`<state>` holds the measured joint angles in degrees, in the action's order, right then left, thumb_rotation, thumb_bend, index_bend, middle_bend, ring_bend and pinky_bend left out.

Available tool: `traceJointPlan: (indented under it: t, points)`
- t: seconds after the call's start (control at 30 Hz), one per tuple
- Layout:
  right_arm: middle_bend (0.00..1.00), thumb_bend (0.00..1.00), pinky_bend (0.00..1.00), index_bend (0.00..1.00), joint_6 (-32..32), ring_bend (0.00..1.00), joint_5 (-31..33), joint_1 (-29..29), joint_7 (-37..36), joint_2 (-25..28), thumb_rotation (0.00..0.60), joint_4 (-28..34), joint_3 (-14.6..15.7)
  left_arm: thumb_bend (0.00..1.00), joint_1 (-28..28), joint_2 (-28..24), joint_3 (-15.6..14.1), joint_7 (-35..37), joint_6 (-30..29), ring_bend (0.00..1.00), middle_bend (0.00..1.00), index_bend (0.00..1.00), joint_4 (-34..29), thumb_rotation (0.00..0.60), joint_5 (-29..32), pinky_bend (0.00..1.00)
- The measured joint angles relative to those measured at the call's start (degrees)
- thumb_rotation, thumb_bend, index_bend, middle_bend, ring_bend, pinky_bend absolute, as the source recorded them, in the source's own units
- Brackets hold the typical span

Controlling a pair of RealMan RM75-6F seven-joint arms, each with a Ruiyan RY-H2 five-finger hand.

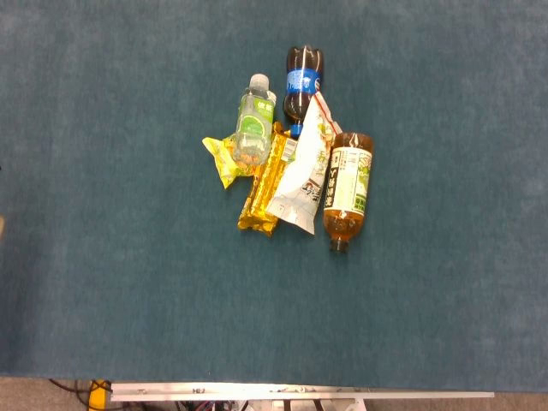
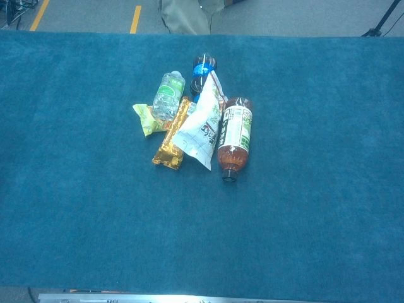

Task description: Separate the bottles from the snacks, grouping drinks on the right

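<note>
Blue cloth (image 1: pixel 103 257) covers the table; grey floor (image 2: pixel 82 16) lies beyond. Amber tea (image 1: pixel 347 190) fills one lying bottle. Neither hand shows, so finger state is unknowable.

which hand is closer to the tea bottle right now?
Neither can be called: no hand shows in the head or chest view. The tea bottle lies on the pile's right edge, on the blue cloth, beside the white snack bag.

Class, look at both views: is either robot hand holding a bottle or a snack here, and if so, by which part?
Nothing is held. Neither hand appears in either view; the bottles and snack packets all lie in a heap on the table.
</note>
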<state>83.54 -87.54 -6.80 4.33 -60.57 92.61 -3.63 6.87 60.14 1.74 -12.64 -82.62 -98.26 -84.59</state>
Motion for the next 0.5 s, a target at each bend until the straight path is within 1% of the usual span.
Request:
traceJointPlan:
  t: [0.43, 0.5]
  points:
    - [0.45, 0.27, 0.49, 0.38, -1.7, 0.37, -2.4, -1.4, -1.1, 1.2, 0.6, 1.4, 0.6, 0.3, -0.8, -0.5, -0.4, 0.2, -1.0, 0.27, 0.3, 0.26, -0.3, 0.6, -0.5, 0.26]
    - [0.44, 0.25, 0.49, 0.38, -2.5, 0.37, -3.6, -2.2, -1.2, 1.9, 0.6, 2.2, 0.7, 0.3, -0.8, -0.6, -0.4, 0.3, -1.1, 0.27, 0.3, 0.26, -0.4, 0.6, -0.6, 0.26]
